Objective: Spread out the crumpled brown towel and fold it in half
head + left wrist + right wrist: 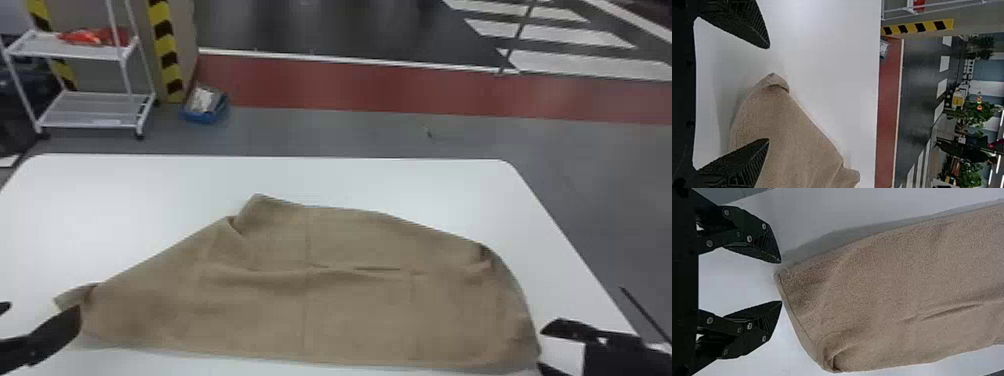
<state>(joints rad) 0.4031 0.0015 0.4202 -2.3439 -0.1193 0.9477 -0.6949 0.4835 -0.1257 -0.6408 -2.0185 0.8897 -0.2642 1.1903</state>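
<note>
Brown towel: across the tabletop, between the two grippers, partly spread, with creases running through its middle.
Long axis: side to side before the robot, the near edge fairly straight, the far edge rising to a turned peak left of the middle.
Left end: tapered, with a small folded tip facing the gap of the left gripper.
Right end: broader, curled under at its far side; the near right corner sits just ahead of the right gripper's gap.
Left gripper: fingers wide apart, nothing pinched; the inner finger overlaps the cloth in its wrist view, though touch or hover I cannot tell.
Right gripper: about half open and empty, its two tips either side of that corner.
Nearer arm: each has its own end close by, so neither need cross over; the right looks better lined up with a corner.
Next move, judged: close the right gripper on its near corner first, then draw the cloth flat before folding. The left tip is doubled, so a grip there could trap two layers.
</note>
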